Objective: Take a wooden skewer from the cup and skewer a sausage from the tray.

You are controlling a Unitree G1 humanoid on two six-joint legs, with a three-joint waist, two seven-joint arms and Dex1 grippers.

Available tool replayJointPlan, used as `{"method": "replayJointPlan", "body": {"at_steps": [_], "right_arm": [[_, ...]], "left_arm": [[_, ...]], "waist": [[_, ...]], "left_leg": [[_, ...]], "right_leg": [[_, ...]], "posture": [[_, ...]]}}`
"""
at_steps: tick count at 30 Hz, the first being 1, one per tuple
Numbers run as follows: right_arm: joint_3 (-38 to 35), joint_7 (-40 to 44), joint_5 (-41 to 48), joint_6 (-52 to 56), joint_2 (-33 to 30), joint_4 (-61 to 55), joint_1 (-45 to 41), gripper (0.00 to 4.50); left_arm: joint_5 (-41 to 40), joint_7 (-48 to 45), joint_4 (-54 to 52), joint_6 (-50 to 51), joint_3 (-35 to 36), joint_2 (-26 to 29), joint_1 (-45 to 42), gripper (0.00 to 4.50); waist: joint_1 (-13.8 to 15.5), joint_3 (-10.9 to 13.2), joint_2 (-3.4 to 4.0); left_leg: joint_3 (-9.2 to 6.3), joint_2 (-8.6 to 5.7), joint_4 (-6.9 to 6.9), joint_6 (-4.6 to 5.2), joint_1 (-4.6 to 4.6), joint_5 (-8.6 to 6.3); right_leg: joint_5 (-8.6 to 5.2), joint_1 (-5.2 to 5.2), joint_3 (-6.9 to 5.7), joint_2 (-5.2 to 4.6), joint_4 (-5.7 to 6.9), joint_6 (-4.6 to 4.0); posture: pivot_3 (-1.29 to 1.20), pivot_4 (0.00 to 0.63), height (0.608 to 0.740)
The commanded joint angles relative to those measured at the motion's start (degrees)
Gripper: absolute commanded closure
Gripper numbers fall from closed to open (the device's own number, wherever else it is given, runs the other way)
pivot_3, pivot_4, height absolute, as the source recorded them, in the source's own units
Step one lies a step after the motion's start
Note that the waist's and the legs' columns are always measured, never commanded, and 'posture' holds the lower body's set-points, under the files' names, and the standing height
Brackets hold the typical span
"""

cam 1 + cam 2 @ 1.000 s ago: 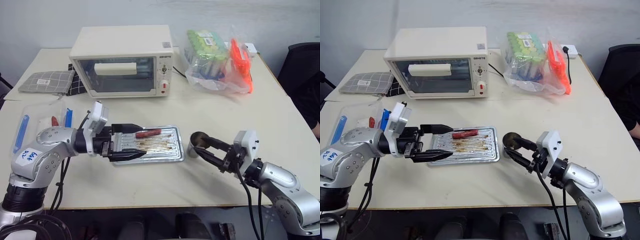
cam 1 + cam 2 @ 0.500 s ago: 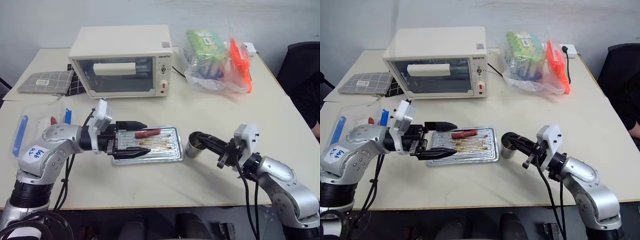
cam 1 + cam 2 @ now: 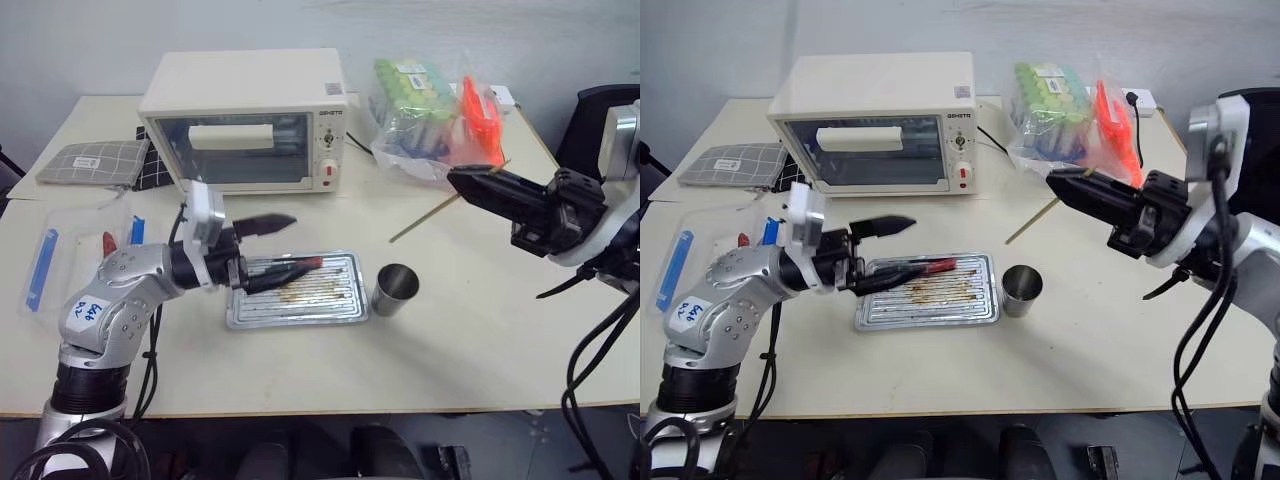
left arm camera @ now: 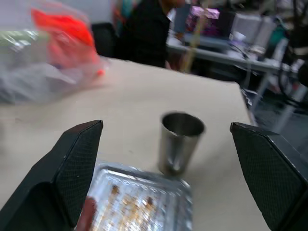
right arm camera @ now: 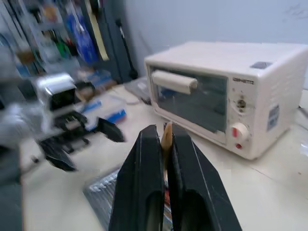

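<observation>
The clear plastic box [image 3: 70, 262] with blue clips sits at the table's left edge. Just beside it, the left gripper [image 3: 268, 252] is raised above the left end of the tray [image 3: 340, 305], its two black fingers spread wide. One finger [image 3: 266, 224] points right, in front of the toaster oven [image 3: 245, 120]; the other lies low over the tray, next to the sausage [image 3: 303, 263], which rests on the tray's ribbed bottom near its far edge. The jaws hold nothing. The cup [image 3: 395, 290] stands upright on the table [image 3: 300, 370], just beside the tray's right end. To the right, the right gripper [image 3: 462, 182] is lifted well above the table, its fingers clamped on the wooden skewer [image 3: 430, 215]. The skewer slants down and leftward from the fingertips, well apart from cup and sausage. The plastic bag [image 3: 430, 125] lies behind it.
</observation>
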Motion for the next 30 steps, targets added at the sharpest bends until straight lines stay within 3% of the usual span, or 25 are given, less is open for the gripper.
{"method": "replayJointPlan", "body": {"at_steps": [1,8,23,30], "right_arm": [[2.8,-6.3,11.0,-0.3,0.7,1.0,-2.2,4.46],[9.8,-15.0,16.7,-4.2,8.5,2.0,-5.8,4.46],[12.8,-17.7,16.5,-5.6,16.5,4.2,-6.5,4.46],[12.7,-20.7,18.5,-7.3,19.1,5.0,-7.3,4.5]], "left_arm": [[-1.5,2.9,-5.0,-0.8,0.8,-1.5,-0.2,0.0],[-4.0,4.2,-7.3,1.0,-1.8,-5.2,-0.5,0.0],[-8.1,6.7,-9.6,2.2,-0.7,-5.4,1.1,0.0],[-8.2,9.8,-9.3,1.1,-0.7,-8.8,1.5,1.36]], "waist": [[0.1,0.0,-0.01],[0.1,0.0,-0.04],[0.1,0.0,-0.03],[0.1,0.0,-0.03]], "left_leg": [[0.0,0.0,0.0,0.0,0.0,0.0],[-0.02,-0.01,0.12,0.02,-0.08,0.0],[-0.05,-0.01,0.06,0.02,-0.1,0.0],[-0.05,-0.01,0.07,0.02,-0.1,0.0]], "right_leg": [[0.0,0.0,0.0,0.0,0.01,0.0],[0.03,0.01,-0.03,-0.01,0.02,0.05],[0.03,-0.03,-0.04,0.0,0.02,0.05],[0.03,-0.03,-0.04,0.0,-0.03,0.05]], "posture": [[0.0,0.15,0.74],[0.0,0.15,0.74],[0.0,0.15,0.74],[0.0,0.15,0.74]]}}
